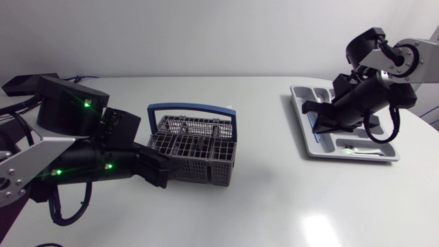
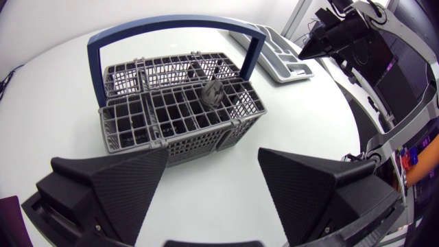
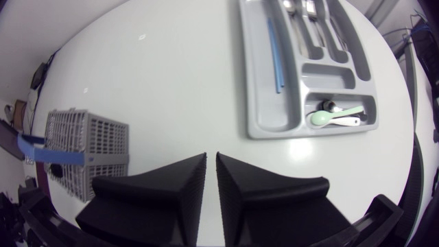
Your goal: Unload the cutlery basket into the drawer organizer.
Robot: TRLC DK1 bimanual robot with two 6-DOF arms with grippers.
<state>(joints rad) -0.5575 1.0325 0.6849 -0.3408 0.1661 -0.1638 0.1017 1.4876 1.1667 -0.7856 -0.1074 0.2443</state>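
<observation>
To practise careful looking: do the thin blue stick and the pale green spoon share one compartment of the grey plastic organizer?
No: the blue stick lies in a long slot, the green spoon in another.

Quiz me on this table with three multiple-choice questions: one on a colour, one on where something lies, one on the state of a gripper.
1. What colour is the handle of the basket?
A) red B) blue C) yellow
2. Where does the green spoon lie?
A) in the basket B) on the bare table C) in the drawer organizer's end compartment
3. How is the left gripper?
A) open, holding nothing B) shut on a fork C) shut on the handle

Answers: 1 B, a blue arch spans the grey basket; 2 C, it rests beside a white spoon in that compartment; 3 A, its fingers stand far apart with nothing between them.
</observation>
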